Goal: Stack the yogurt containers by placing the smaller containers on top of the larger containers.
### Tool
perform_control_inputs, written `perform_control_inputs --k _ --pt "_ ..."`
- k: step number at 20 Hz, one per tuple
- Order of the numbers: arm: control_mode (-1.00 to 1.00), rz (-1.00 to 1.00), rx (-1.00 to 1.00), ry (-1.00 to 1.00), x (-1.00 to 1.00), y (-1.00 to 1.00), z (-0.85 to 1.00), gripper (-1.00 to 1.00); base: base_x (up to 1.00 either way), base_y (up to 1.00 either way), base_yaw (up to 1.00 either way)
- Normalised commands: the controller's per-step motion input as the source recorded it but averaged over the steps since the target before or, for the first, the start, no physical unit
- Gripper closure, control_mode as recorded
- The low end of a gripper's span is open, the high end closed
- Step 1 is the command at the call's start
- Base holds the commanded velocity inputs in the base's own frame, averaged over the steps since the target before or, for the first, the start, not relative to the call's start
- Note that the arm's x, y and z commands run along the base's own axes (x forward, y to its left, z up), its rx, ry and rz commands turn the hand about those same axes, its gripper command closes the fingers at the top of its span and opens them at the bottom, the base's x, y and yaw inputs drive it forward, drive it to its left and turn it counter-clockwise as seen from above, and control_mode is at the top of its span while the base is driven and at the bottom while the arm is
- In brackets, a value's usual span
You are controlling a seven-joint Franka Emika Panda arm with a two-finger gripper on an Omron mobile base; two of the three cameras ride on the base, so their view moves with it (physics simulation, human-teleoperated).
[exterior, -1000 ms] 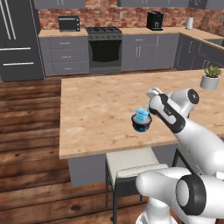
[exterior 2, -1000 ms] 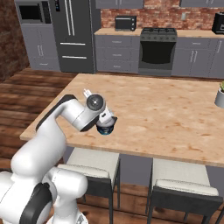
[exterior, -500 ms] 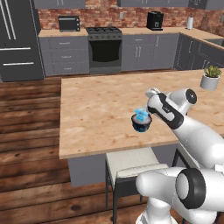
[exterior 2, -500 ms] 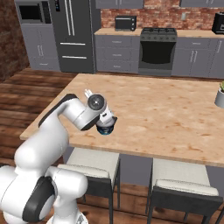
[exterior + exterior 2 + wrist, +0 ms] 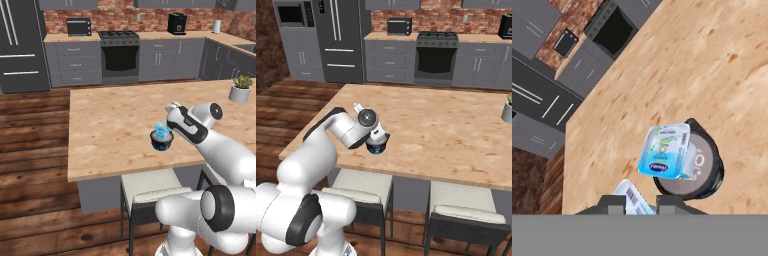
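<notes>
From the left base view, the gripper (image 5: 170, 131) sits right next to the small light-blue yogurt cup (image 5: 161, 132), which rests on top of the dark tub (image 5: 162, 142) near the front edge of the wooden island counter (image 5: 110, 130). Can't tell from here whether the fingers actually pinch the cup.

Right base view: the gripper (image 5: 377, 141) hangs low over the tub (image 5: 376, 148), mostly hiding it; the tub stands close to the counter (image 5: 446, 130) edge, above a stool (image 5: 358, 187).

Hand view: the cup (image 5: 664, 151) lies on the tub's (image 5: 704, 172) pale grey lid, shifted off-centre toward one side. The finger tips (image 5: 614, 202) stand apart, with a white, barcode-labelled item between them, and they look clear of the cup, but that item may be gripped.
</notes>
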Motion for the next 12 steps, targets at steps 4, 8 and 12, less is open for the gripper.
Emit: perform_control_inputs --k 4,8,12 --pt "-1.00 0.00 0.00 0.00 0.09 -0.07 -0.02 1.00 0.00 0.00 0.00" --pt "-1.00 0.00 0.00 0.00 0.07 -0.10 0.00 1.00 0.00 0.00 0.00" --pt "-1.00 0.00 0.00 0.00 0.06 -0.10 0.00 1.00 0.00 0.00 0.00"
